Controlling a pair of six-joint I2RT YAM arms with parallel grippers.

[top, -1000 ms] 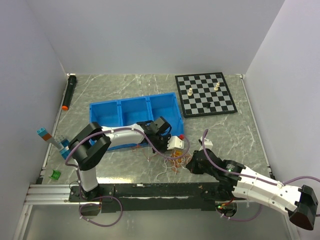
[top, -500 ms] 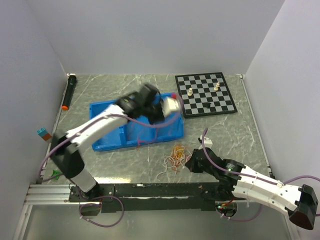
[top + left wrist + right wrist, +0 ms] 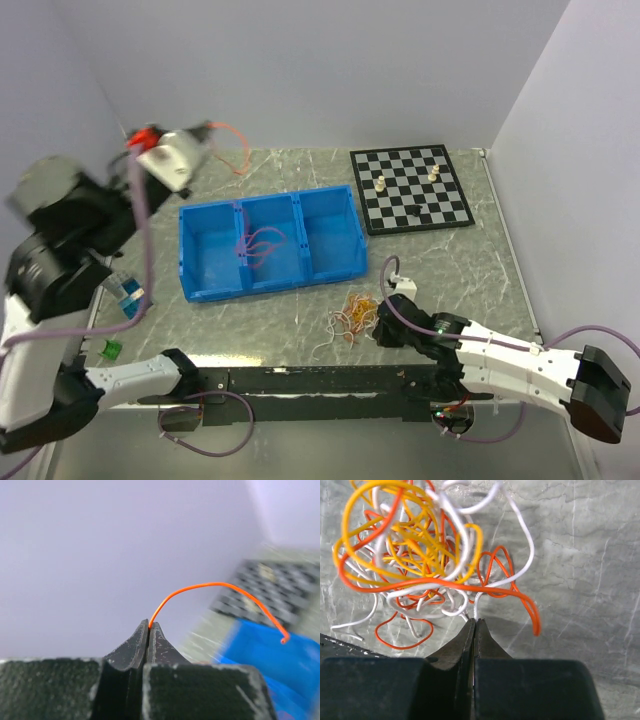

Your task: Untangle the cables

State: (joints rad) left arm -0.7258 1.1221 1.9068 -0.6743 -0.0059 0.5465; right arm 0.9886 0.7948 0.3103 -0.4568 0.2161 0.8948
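The cables (image 3: 350, 313) lie in a tangled heap of orange, yellow and white loops on the marble table, in front of the blue bin. My right gripper (image 3: 379, 323) sits low at the heap's right edge. In the right wrist view the heap (image 3: 420, 550) fills the top, and the right gripper (image 3: 475, 622) is shut on a white cable (image 3: 476, 607) at its near edge. My left gripper (image 3: 207, 133) is raised high at the far left, blurred. It is shut on one orange cable (image 3: 210, 584), which arcs free of the heap from the left gripper (image 3: 149, 624).
A blue three-compartment bin (image 3: 330, 268) stands mid-table. A chessboard (image 3: 410, 187) with a few pieces lies at the back right. Small toy blocks (image 3: 128, 292) and a green piece (image 3: 110, 348) sit near the left edge. White walls close in on three sides.
My left arm has swung from the heap up over the bin to the far left, pulling one orange cable away. The right gripper has stayed shut at the heap.
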